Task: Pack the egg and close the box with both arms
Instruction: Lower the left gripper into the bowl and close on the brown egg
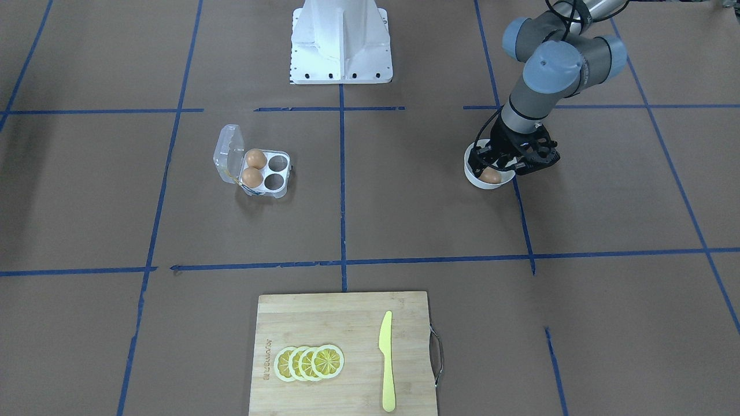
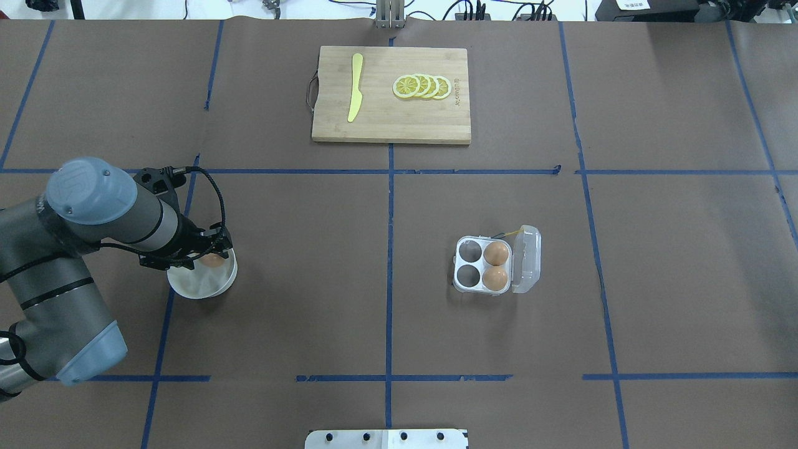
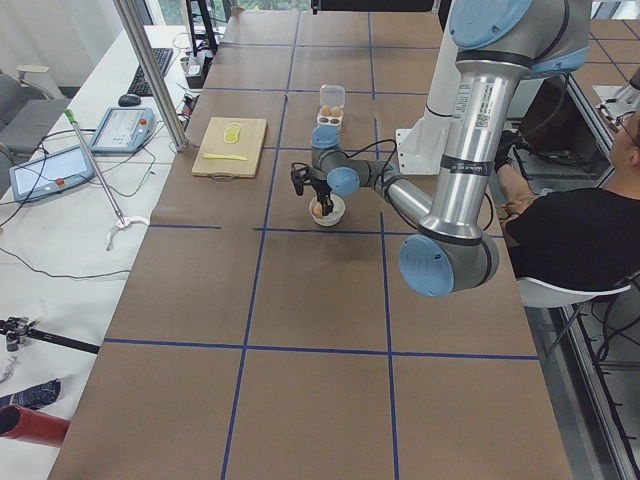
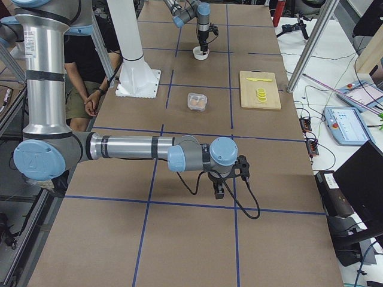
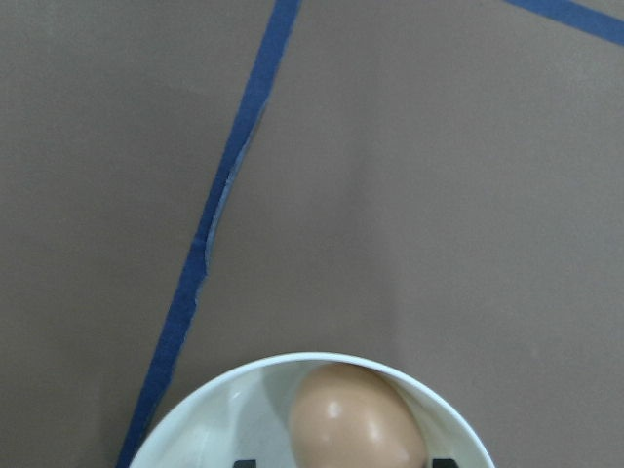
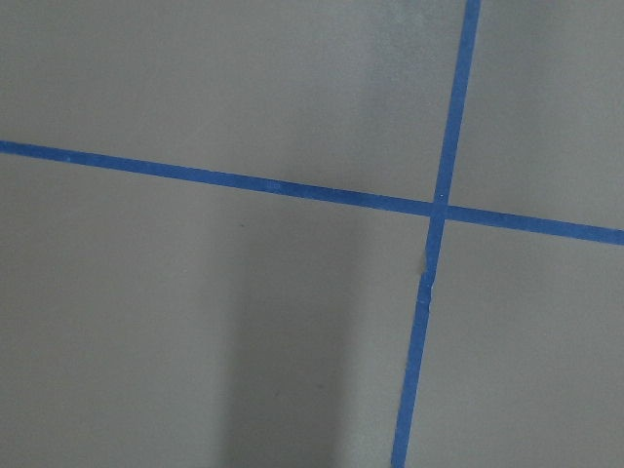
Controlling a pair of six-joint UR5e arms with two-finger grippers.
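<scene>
One orange-brown egg (image 1: 491, 176) lies in a round white bowl (image 1: 477, 181). My left gripper (image 1: 495, 169) reaches down into the bowl, open, with a fingertip on each side of the egg. In the left wrist view the egg (image 5: 356, 421) sits between two dark fingertips (image 5: 245, 463) at the bottom edge. The clear box (image 2: 483, 267) stands open, its lid (image 2: 527, 259) folded back. It holds two eggs (image 2: 496, 254) and has two empty cups. My right gripper (image 4: 219, 192) shows only in the exterior right view, high over bare table, and it is open.
A bamboo cutting board (image 2: 399, 121) with lemon slices (image 2: 423, 86) and a yellow knife (image 2: 355, 95) lies at the far side of the table. The white pedestal (image 1: 341, 43) stands at the robot's side. Blue tape lines cross the brown table cover.
</scene>
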